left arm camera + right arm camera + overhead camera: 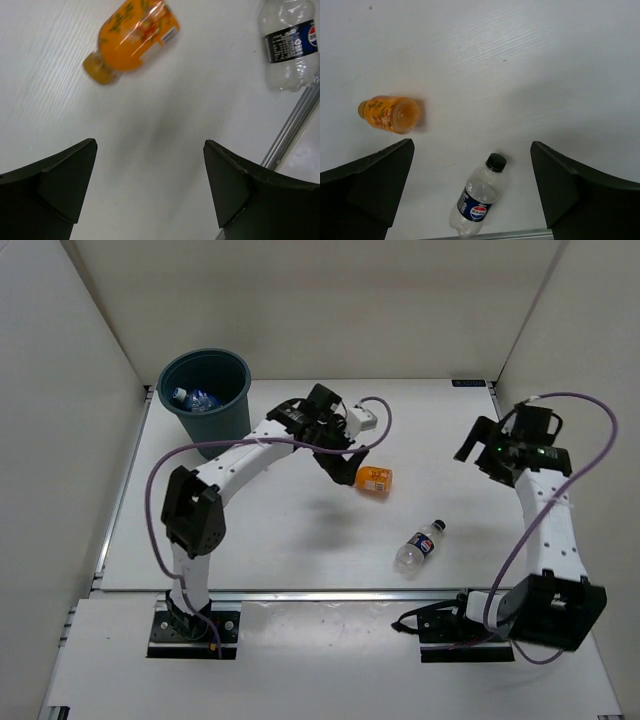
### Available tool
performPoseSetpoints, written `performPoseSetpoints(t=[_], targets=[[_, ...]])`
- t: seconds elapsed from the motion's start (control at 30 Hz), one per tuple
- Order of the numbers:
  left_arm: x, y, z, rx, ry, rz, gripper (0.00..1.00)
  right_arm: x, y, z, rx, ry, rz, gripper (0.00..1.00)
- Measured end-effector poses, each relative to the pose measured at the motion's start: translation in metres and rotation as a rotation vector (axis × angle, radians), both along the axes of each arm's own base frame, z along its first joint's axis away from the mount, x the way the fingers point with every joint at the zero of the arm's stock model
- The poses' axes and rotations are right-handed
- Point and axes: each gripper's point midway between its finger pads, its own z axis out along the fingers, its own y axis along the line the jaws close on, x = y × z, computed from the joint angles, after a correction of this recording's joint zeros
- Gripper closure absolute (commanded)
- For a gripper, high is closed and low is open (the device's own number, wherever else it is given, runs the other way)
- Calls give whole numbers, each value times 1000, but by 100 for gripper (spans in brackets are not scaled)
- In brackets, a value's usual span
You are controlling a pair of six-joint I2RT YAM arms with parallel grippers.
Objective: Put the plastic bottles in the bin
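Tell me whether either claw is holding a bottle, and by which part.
Nothing is held. The left claw and right claw are both open and empty; the orange bottle and dark-capped bottle lie free on the table.

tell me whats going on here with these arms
Two robot arms are clearing plastic bottles into the teal bin at the far left, which already holds at least one clear bottle. The orange bottle and the dark-capped bottle lie on their sides on the table. The left gripper hangs near the orange bottle, jaws open and empty; the right gripper is off to the right, also open and empty.
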Motion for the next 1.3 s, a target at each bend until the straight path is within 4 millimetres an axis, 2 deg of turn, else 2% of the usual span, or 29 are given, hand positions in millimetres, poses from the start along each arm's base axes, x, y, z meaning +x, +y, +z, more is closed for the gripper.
performPoseSetpoints(t=[0.07, 0.13, 0.2, 0.37, 0.5, 0.67, 0.9, 1.13, 1.2, 1.3], targets=[[-1, -19, -15, -6, 15, -117, 1, -16, -19, 12, -5, -27, -57, 1], [6, -39, -21, -51, 19, -205, 1, -23, -23, 25, -21, -68, -55, 1], [17, -59, -25, -96, 11, -266, 2, -30, -23, 30, -33, -78, -41, 1], [45, -93, -38, -133, -52, -363, 2, -43, -22, 9, -9, -26, -14, 1], [46, -108, -60, -118, -46, -415, 1, -50, -22, -6, -6, 32, 2, 1], [30, -105, -90, -77, 19, -460, 2, -50, -21, -9, -2, 45, 12, 1], [25, -99, -108, -47, 53, -459, 1, -53, -22, -16, 24, 54, 7, 0], [15, -93, -145, 35, 65, -432, 7, -62, -24, -20, 46, 28, -16, 0], [13, -88, -145, 50, 51, -409, 17, -62, -24, -17, 40, 9, -19, 1], [12, -84, -147, 58, 34, -371, 39, -64, -24, -14, 36, -16, -22, 1]])
